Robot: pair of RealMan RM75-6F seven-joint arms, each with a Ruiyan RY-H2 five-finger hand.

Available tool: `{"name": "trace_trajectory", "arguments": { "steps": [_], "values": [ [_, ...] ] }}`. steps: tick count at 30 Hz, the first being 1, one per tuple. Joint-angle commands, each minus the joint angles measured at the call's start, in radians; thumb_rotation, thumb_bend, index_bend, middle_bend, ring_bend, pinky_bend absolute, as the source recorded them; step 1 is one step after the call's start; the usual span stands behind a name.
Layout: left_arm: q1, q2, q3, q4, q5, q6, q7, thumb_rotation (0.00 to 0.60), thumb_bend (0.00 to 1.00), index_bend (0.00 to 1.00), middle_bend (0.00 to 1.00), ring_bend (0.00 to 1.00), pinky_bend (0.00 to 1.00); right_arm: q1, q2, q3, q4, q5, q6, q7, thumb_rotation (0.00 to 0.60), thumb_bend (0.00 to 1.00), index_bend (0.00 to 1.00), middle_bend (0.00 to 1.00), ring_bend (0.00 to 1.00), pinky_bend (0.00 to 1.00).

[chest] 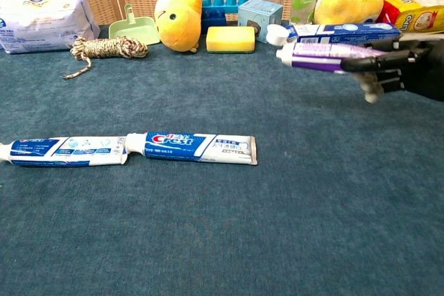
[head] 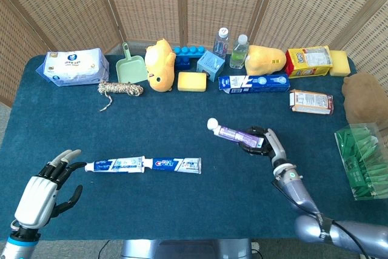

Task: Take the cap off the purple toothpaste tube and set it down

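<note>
My right hand (head: 262, 141) (chest: 409, 71) grips the purple toothpaste tube (head: 233, 134) (chest: 322, 55) by its tail and holds it above the cloth, nozzle pointing left. The tube's white flip cap (head: 212, 124) (chest: 277, 34) stands open at the nozzle end, still attached. My left hand (head: 43, 187) hovers at the table's front left corner with fingers spread, holding nothing; the chest view does not show it.
Two blue toothpaste tubes (head: 144, 164) (chest: 128, 148) lie end to end on the blue cloth. Along the back stand a wipes pack (head: 73, 67), green scoop (head: 130, 68), yellow plush (head: 160, 57), sponge (head: 191, 81), bottles (head: 239, 51) and a toothpaste box (head: 253, 82). A green packet bin (head: 362, 161) sits right.
</note>
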Motion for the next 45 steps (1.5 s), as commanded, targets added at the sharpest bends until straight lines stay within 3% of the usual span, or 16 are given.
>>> {"name": "trace_trajectory", "arguments": {
  "steps": [1,5,13,19,27,34,40,45],
  "values": [
    [0.005,-0.003,-0.008,0.004,-0.002,-0.004,-0.008,0.6,0.4,0.25,0.16,0.14,0.26,-0.031,-0.067,0.06,0.065,-0.021,0.04,-0.034,0.6,0.36,0.56,0.44,0.4,0.32],
    [0.012,-0.005,-0.015,0.009,-0.004,-0.008,-0.015,0.6,0.39,0.25,0.16,0.13,0.26,-0.068,-0.117,0.088,0.114,-0.084,0.095,-0.041,0.6,0.35,0.3,0.24,0.2,0.22],
    [0.032,-0.004,-0.027,0.018,-0.025,-0.013,-0.031,0.6,0.4,0.24,0.15,0.12,0.25,-0.144,-0.141,0.119,0.134,-0.188,0.157,-0.059,0.595,0.38,0.17,0.15,0.07,0.19],
    [0.048,-0.002,-0.034,0.021,-0.033,-0.009,-0.035,0.6,0.4,0.24,0.14,0.12,0.25,-0.205,-0.118,0.125,0.078,-0.28,0.209,-0.057,0.59,0.39,0.17,0.14,0.06,0.19],
    [0.085,0.039,-0.038,0.033,-0.082,0.002,-0.014,0.6,0.4,0.24,0.14,0.11,0.22,-0.295,-0.061,0.017,0.047,-0.52,0.319,-0.151,0.596,0.39,0.24,0.16,0.07,0.19],
    [0.133,0.076,-0.027,0.046,-0.14,0.012,-0.004,0.6,0.38,0.25,0.14,0.1,0.2,-0.361,-0.043,-0.085,0.128,-0.711,0.435,-0.374,0.6,0.39,0.28,0.17,0.08,0.19],
    [0.157,0.078,-0.024,0.065,-0.16,0.014,0.007,0.6,0.38,0.25,0.15,0.1,0.19,-0.385,-0.013,-0.126,0.175,-0.799,0.475,-0.559,0.6,0.39,0.33,0.17,0.07,0.18],
    [0.174,0.086,-0.012,0.089,-0.169,0.0,0.03,0.6,0.37,0.25,0.16,0.11,0.18,-0.439,0.02,-0.156,0.161,-0.852,0.535,-0.792,0.6,0.38,0.36,0.22,0.07,0.18]
  ]
}}
